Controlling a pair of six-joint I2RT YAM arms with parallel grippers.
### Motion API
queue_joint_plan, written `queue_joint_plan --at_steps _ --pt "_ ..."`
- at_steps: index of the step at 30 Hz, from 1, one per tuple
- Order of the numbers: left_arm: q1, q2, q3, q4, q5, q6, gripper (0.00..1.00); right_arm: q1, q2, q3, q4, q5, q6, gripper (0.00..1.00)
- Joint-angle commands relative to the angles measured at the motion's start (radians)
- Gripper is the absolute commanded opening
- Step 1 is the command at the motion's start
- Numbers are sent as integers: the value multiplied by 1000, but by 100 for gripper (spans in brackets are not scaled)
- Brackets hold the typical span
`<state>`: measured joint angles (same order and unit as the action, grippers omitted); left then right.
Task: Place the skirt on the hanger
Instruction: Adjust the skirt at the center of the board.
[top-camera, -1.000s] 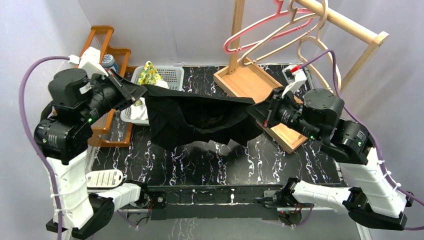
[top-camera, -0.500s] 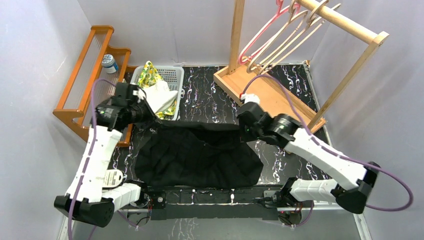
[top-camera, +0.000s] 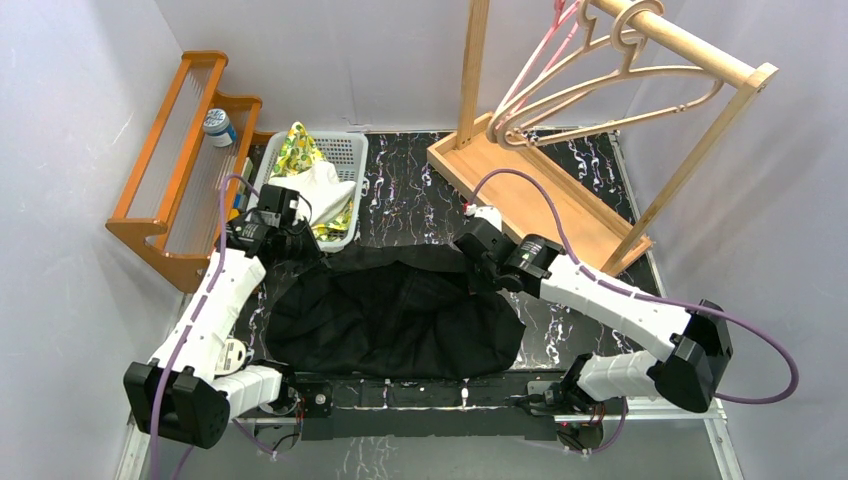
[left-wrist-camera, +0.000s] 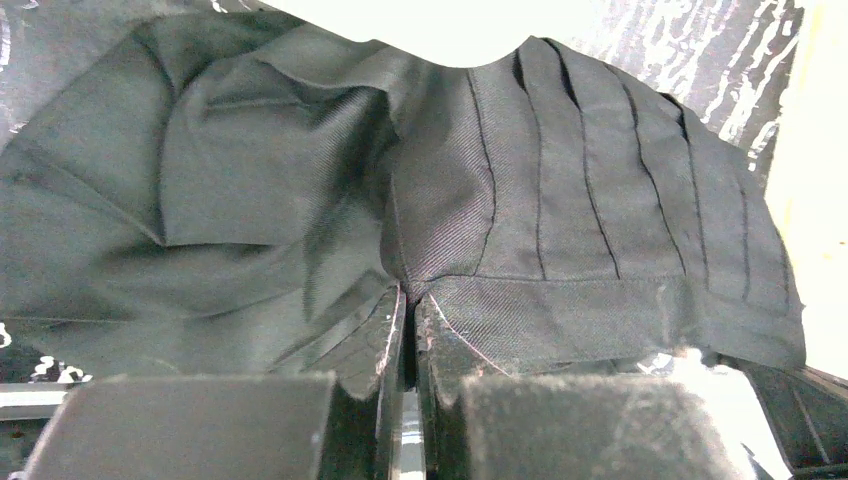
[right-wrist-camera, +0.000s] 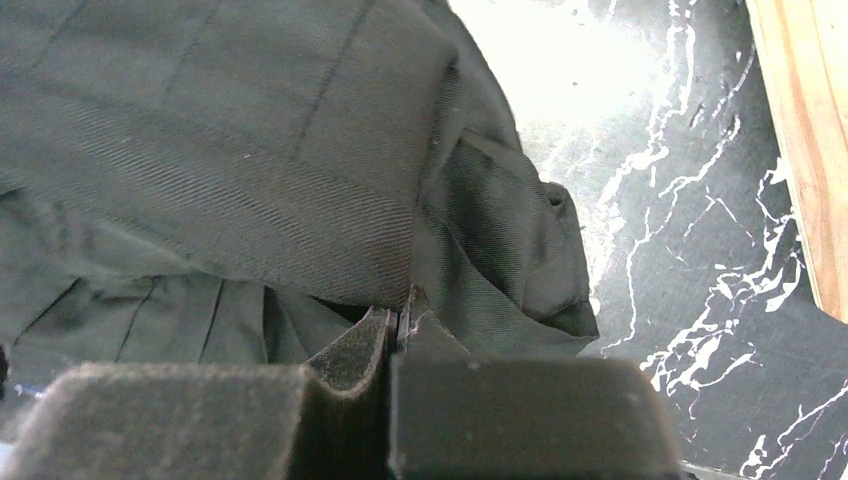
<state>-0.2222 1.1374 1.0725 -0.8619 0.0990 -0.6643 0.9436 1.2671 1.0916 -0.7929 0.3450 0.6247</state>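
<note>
The black pleated skirt (top-camera: 395, 315) lies spread on the black marbled table, near the front edge. My left gripper (top-camera: 300, 250) is shut on its far left waistband corner; the left wrist view shows the jaws (left-wrist-camera: 410, 300) pinching the band of the skirt (left-wrist-camera: 560, 200). My right gripper (top-camera: 478, 272) is shut on the far right corner; the right wrist view shows the jaws (right-wrist-camera: 400, 322) closed on a fold of the skirt (right-wrist-camera: 250, 170). Wooden hangers (top-camera: 610, 80) and a pink hanger (top-camera: 535, 65) hang on the rail at the back right, apart from both grippers.
A wooden rack with a flat base (top-camera: 530, 195) stands at the back right. A white basket (top-camera: 340, 150) holding clothes sits at the back left, next to an orange wooden shelf (top-camera: 175, 180) with a small bottle (top-camera: 217, 125).
Both arms have come down from holding the skirt stretched in the air; the skirt now lies on the table. The hangers swing on the rail.
</note>
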Motion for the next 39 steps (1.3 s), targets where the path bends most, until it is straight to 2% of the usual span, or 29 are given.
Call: queue_joint_plan --at_steps 1,3,6,12,18,20,25,29,31,35,39 --pt "7 -2 -43 -26 -127 54 0 -2 29 -45 -40 107 83 0" --pt "7 0 -98 -11 -136 49 0 -2 46 -92 -45 130 105 0" --pt "7 7 -154 43 -74 42 0 -2 67 -133 -15 115 113 0" --pt "7 22 -101 87 27 65 2 -3 57 -61 31 48 63 0" --pt "7 13 8 65 40 78 30 -2 -80 -28 67 19 12 37" --pt "8 8 34 64 31 80 33 -2 -144 -45 82 31 -2 48" --pt "8 10 112 51 8 112 41 -2 -310 -33 124 62 -42 59" --pt "8 -3 174 72 14 147 51 -2 -409 75 183 131 -35 74" --pt "8 -11 199 86 9 157 57 -4 -399 156 161 220 4 81" --pt "7 -20 234 114 7 173 64 -12 -236 411 50 397 29 86" --pt "9 -21 231 140 39 172 67 -117 -50 685 11 404 -3 89"
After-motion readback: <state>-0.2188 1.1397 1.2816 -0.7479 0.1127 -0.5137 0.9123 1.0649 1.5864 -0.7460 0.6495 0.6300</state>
